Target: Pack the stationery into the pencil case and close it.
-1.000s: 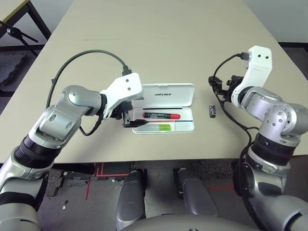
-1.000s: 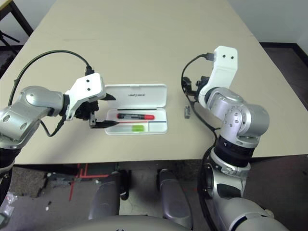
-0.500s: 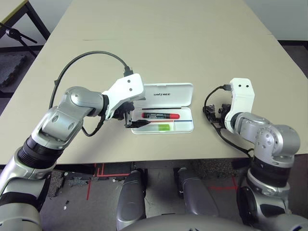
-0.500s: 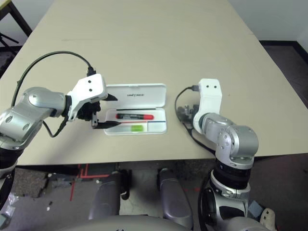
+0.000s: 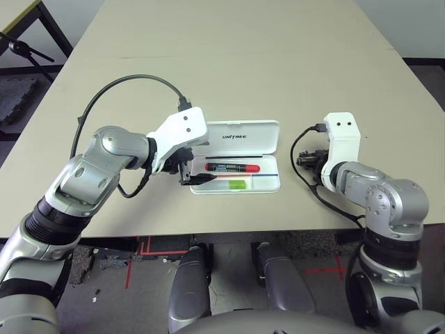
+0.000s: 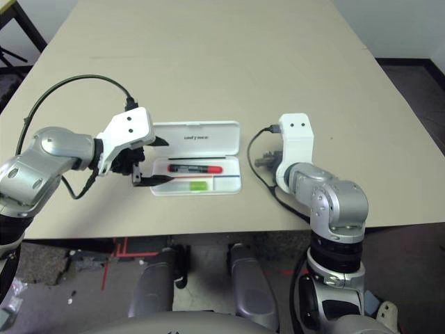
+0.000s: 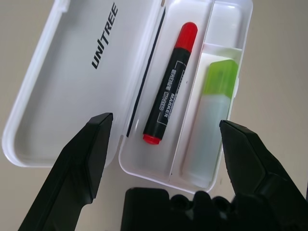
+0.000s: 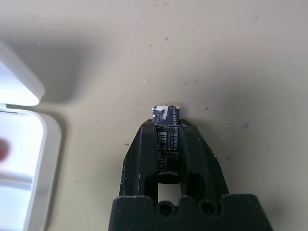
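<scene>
Here the right gripper point(image 8: 167, 144) sits low over the table point(image 5: 229, 62), clenched on the stubby dark grey block point(image 8: 167, 129). The block lies lengthwise between the two black fingers point(image 8: 139, 154), its long axis running the same way the gripper points, with its far end poking out just past the fingertips. Whether it is off the tabletop or resting on it cannot be told.

The pencil case point(image 5: 271, 182) lies to the robot's left of that gripper, near but apart from it; in the right wrist view its rounded white corner shows at the edge. So the coming move looks to be a carry sideways toward the case, and the right arm is the one that has the piece.

The case stands open, lid flat on the table away from the robot, "UNITREE" printed on it. In the tray, the black-and-red marker pen point(image 7: 171, 91) lies in the compartment next to the hinge, and the white flat stick with the lime-green cap point(image 7: 211, 115) lies in the compartment beside it, both along the case's length.

The left gripper point(image 7: 163, 144) hangs at the case's other end, jaws spread wide and holding nothing.
</scene>
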Available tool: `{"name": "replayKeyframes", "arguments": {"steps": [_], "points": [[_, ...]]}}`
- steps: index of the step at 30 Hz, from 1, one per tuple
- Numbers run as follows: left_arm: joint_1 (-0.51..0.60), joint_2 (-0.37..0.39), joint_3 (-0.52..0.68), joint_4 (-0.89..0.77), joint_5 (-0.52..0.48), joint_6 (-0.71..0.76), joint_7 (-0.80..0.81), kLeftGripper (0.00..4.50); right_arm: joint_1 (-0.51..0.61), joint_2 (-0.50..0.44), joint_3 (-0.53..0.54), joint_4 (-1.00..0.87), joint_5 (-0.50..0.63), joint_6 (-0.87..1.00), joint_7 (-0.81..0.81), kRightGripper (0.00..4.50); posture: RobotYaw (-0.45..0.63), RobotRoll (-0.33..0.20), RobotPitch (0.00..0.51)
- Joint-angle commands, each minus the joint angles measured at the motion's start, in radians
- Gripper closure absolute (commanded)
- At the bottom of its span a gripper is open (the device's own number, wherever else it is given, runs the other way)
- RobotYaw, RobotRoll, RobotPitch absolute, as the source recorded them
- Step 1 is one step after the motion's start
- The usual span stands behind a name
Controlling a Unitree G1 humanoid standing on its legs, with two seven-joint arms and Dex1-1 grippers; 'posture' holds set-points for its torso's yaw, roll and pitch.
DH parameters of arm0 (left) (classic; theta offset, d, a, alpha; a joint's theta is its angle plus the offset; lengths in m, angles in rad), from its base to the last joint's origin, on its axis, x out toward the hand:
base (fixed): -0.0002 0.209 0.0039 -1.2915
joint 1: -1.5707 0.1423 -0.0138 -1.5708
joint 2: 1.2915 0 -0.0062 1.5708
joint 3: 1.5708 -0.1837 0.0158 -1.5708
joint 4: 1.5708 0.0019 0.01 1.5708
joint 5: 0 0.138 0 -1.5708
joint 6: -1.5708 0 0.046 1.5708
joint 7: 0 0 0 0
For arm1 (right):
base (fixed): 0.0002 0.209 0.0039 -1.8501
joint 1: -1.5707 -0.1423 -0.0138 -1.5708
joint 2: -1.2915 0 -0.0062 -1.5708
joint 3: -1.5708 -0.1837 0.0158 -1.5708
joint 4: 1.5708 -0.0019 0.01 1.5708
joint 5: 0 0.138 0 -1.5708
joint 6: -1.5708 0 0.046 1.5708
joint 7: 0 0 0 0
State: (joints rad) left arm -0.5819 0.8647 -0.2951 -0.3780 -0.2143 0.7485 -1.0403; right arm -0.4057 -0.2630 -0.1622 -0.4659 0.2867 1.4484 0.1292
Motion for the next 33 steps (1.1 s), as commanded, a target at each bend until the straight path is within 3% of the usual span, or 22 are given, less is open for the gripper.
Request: {"name": "replayKeyframes", "arguments": {"steps": [1,9,15,22,33], "points": [[0.01,0.012,0.001,-0.02,0.003,0.003,-0.004,0.0,-0.012,-0.091,0.041,-0.019,0.041,-0.018,0.088,4.19,-0.15,0.0,0.206],[0.027,0.039,0.025,-0.026,-0.007,-0.018,-0.017,0.0,-0.003,-0.464,0.219,-0.086,0.173,-0.236,0.487,4.19,-0.13,0.0,0.209],[0.054,0.07,0.051,-0.062,-0.021,-0.015,-0.024,0.0,0.006,-0.639,0.274,-0.054,0.174,-0.448,0.712,4.19,-0.1,0.0,0.214],[0.089,0.076,0.089,-0.126,-0.067,0.005,-0.028,0.0,-0.023,-0.672,0.364,0.005,0.143,-0.614,0.866,4.19,-0.06,0.0,0.211],[0.117,0.082,0.132,-0.164,-0.108,0.014,-0.018,0.0,-0.087,-0.596,0.47,0.068,0.071,-0.738,0.94,4.19,-0.03,0.0,0.213]]}}
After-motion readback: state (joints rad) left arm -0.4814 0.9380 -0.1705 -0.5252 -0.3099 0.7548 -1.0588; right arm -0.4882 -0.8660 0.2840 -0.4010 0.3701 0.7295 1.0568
